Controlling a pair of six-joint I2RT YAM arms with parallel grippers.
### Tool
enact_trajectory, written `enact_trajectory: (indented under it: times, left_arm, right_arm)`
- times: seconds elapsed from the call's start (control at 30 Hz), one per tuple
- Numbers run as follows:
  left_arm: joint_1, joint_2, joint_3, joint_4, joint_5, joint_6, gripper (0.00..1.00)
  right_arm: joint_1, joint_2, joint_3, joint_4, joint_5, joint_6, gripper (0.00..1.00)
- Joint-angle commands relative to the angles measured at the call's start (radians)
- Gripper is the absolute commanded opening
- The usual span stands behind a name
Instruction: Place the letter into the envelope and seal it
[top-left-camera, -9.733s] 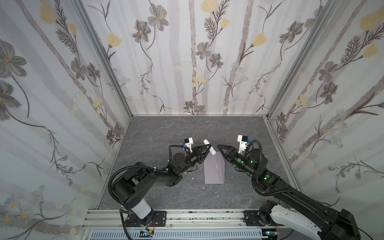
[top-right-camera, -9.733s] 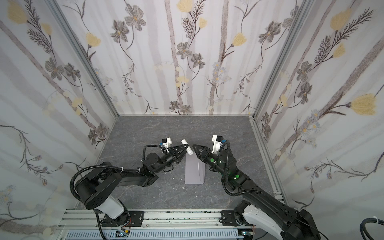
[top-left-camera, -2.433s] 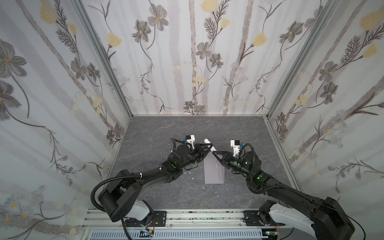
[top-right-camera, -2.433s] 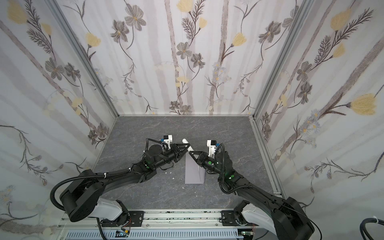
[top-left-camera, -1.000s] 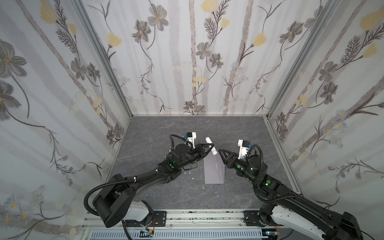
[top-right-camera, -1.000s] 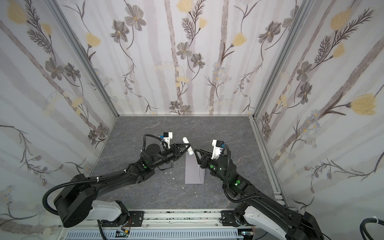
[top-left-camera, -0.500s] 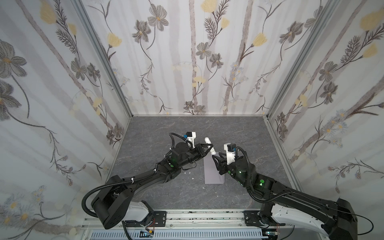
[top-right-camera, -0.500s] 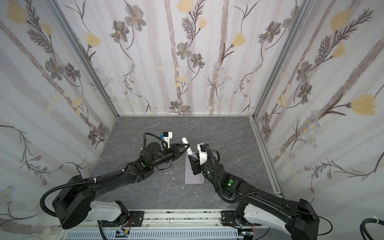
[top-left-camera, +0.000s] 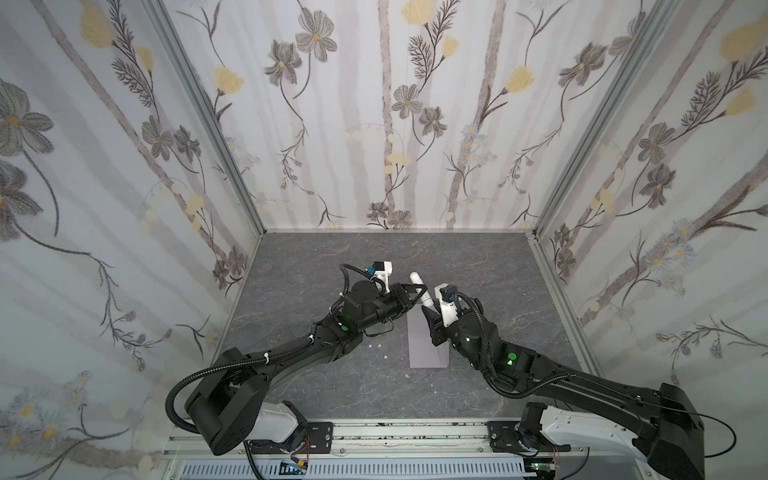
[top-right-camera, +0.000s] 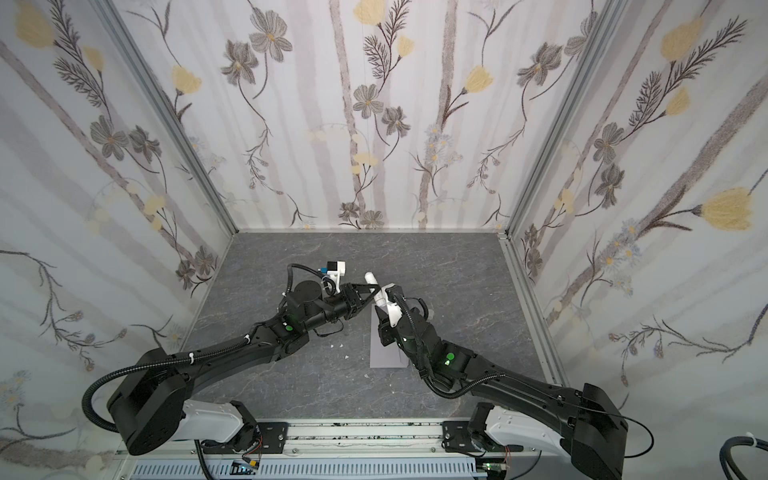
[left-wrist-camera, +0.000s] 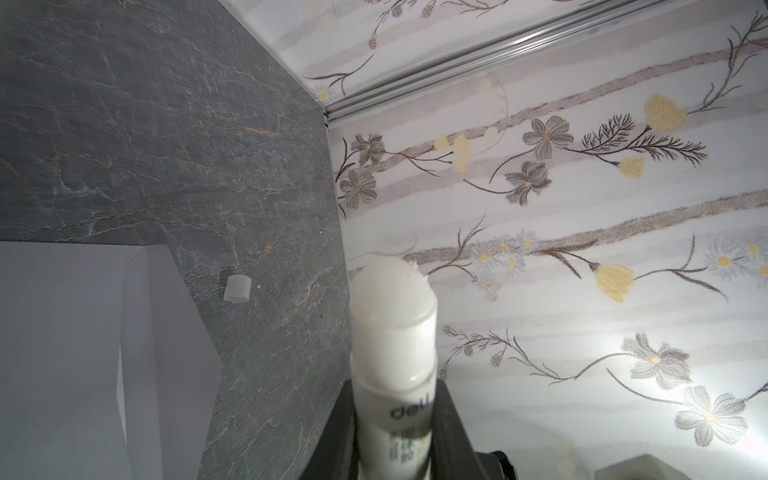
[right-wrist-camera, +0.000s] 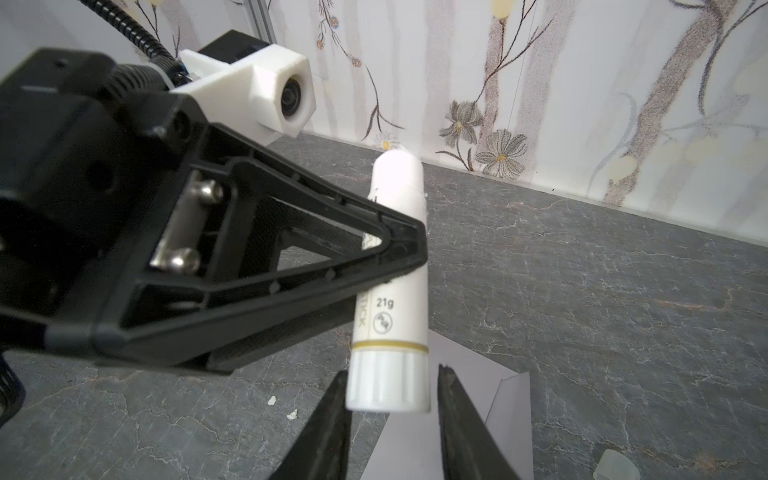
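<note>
While the glue stick (right-wrist-camera: 390, 316) is clamped by the left gripper (right-wrist-camera: 401, 253), its base is straddled by the part-open right gripper (right-wrist-camera: 392, 374), presumably to be pinched and twisted for sealing the envelope (top-left-camera: 419, 349).

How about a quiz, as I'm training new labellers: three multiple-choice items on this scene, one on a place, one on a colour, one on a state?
1. Where is the envelope?
A) standing on edge
B) lying on the table
C) held in a gripper

2. What colour is the glue stick tube?
A) red
B) green
C) white

3. In what state is the glue stick in the left gripper?
A) uncapped, glue exposed
B) capped
C) lying loose on the table

Answers:
1 B: both top views show it lying on the grey surface.
2 C: both wrist views show a white tube.
3 A: the left wrist view shows the bare glue tip, and the cap lies apart on the table.
</note>
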Motion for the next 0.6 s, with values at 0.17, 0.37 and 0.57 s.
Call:
enact_trajectory:
  times: [0.17, 0.37, 0.57]
  left_arm:
    - [0.001, 0.004, 0.007, 0.018, 0.030, -0.010, 0.00]
    - [0.000, 0.003, 0.003, 0.020, 0.030, -0.005, 0.00]
    - [-0.005, 0.000, -0.003, 0.020, 0.029, -0.004, 0.00]
  right_arm:
    - [-0.011, 0.004, 0.026, 0.067, -0.028, -0.024, 0.17]
    - [-0.054, -0.026, 0.019, 0.094, -0.168, 0.074, 0.11]
    - [-0.133, -0.064, -0.016, 0.173, -0.339, 0.237, 0.12]
